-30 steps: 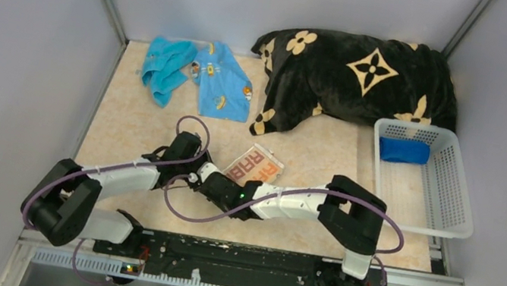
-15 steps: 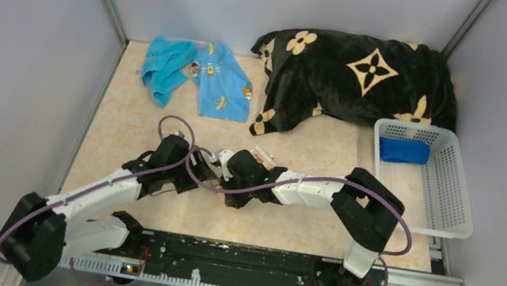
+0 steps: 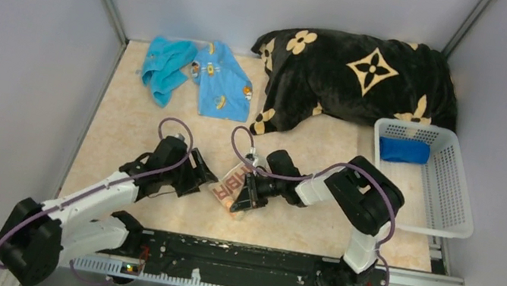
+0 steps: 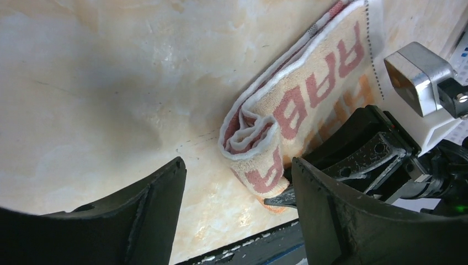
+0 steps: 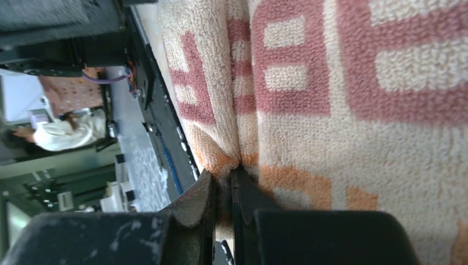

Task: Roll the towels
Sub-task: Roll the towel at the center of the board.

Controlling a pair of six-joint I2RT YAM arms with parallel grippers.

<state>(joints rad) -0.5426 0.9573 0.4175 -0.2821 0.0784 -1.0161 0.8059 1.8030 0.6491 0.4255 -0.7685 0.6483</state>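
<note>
Right, far back and to the left of the RABBIT towel (image 3: 228,184), the turquoise towel (image 3: 162,67) lies crumpled. Just left of the RABBIT towel hangs the left gripper (image 3: 201,175), jaws spread wide with nothing between them; its wrist view looks straight at the towel's curled near end. Behind the RABBIT towel, touching the turquoise one, the light blue cartoon-print towel (image 3: 222,86) lies flat. The RABBIT towel itself lies on the beige tabletop (image 3: 129,131) as a narrow folded strip, lettering up. At its right-hand edge, the right gripper (image 3: 240,196) is pinched tight on a fold of its cloth, clear in the wrist view. Back and right of the RABBIT towel the black flowered blanket (image 3: 361,75) is heaped. Farther right, the dark blue towel (image 3: 403,150) sits rolled in the white basket (image 3: 452,230).
</note>
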